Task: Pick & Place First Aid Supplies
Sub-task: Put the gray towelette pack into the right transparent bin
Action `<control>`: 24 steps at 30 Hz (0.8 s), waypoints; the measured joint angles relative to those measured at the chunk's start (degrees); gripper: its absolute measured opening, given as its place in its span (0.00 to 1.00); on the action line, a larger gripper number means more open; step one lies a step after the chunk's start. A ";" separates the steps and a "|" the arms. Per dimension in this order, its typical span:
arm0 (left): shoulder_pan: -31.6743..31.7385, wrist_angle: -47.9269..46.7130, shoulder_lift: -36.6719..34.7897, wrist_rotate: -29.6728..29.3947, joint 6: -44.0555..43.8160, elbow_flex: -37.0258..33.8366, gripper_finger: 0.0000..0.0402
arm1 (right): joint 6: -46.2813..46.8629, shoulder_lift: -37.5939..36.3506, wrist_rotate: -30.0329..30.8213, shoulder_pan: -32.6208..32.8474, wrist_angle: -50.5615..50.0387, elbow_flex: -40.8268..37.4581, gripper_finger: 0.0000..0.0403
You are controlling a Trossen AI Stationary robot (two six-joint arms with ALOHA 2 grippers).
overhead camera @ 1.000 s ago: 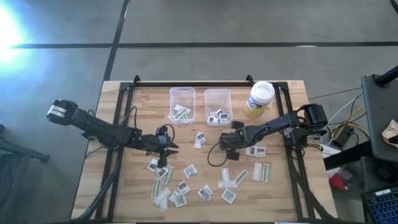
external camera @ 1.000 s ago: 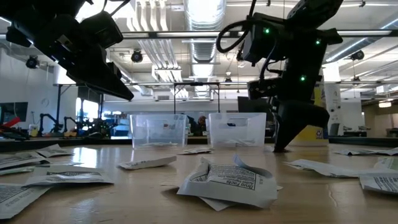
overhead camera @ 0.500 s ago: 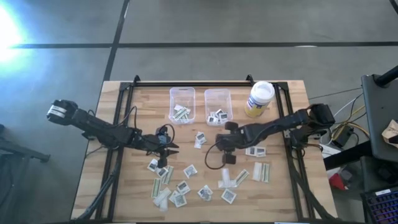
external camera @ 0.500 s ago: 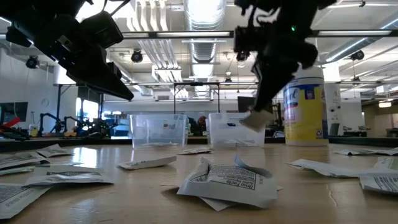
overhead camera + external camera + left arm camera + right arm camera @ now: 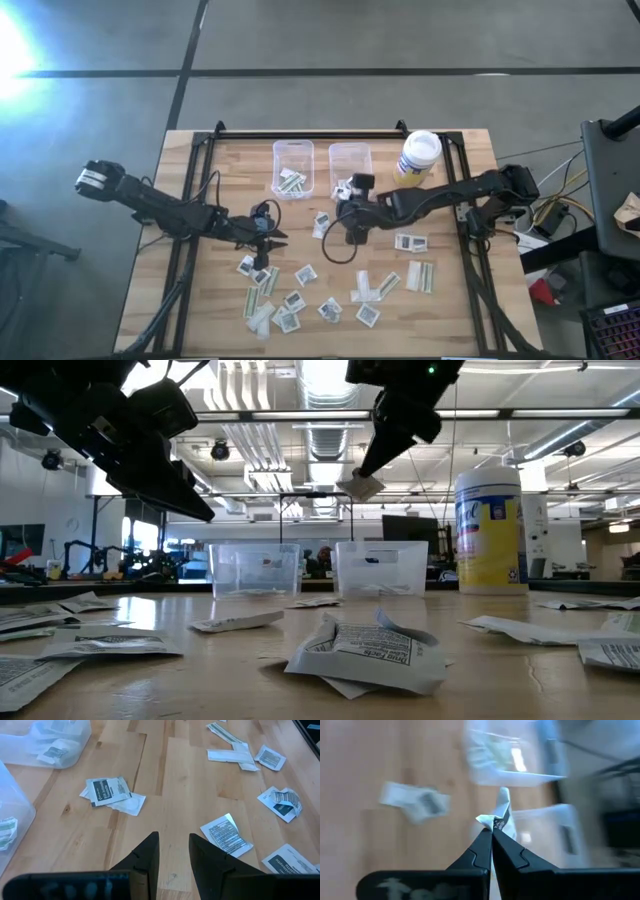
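Since the earlier frame, only the right arm is changing place: it is carrying a small packet [image 5: 361,486] up off the counter [image 5: 450,300] and leftward, toward the middle of the high view, while the left arm is staying exactly where it was. At centre-left of the high view, the left hand [image 5: 276,238] is hovering over the scattered first aid supplies [image 5: 300,290], its fingers [image 5: 149,851] standing slightly apart with nothing between them, probably waiting its turn above the next packet. Right of it, two clear bins [image 5: 293,166] are sitting side by side at the top centre, each already holding a few packets. The right hand [image 5: 345,191] is hanging just below the right bin [image 5: 351,165], clamped together on the crumpled square packet [image 5: 501,812], which it is holding high enough to clear the wall, presumably for a drop inside. Farther right, a white-lidded jar [image 5: 418,158] is standing untouched.
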 joint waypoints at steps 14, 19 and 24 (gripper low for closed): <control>0.01 -0.02 0.00 0.05 -0.31 0.00 0.25 | 1.73 0.04 5.93 -9.47 0.10 -2.12 0.02; -0.01 -0.02 0.00 0.05 -0.31 0.00 0.25 | 6.89 0.04 -7.09 -16.23 0.17 -2.34 0.02; 0.01 -0.02 0.00 0.05 -0.31 0.00 0.25 | 11.78 0.04 -14.42 -20.41 0.20 -2.42 0.02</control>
